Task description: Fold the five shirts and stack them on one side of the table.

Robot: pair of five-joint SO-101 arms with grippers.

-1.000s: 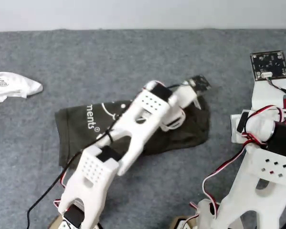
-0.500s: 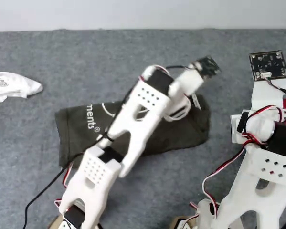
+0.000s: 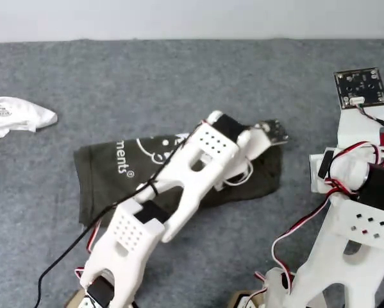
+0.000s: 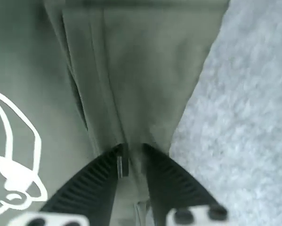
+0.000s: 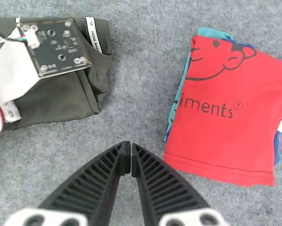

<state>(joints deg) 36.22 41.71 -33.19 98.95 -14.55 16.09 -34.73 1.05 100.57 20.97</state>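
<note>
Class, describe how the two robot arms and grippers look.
Both arms are white plastic shells; the left arm has perforated panels, black motors and a black cable. The right arm carries red and white wires. The left gripper and right gripper have black ribbed fingers.

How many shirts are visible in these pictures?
5. A dark olive shirt lies mid-table, a crumpled white shirt far left, and a folded red shirt tops a teal shirt and a blue shirt, only edges showing; others may be hidden.
</note>
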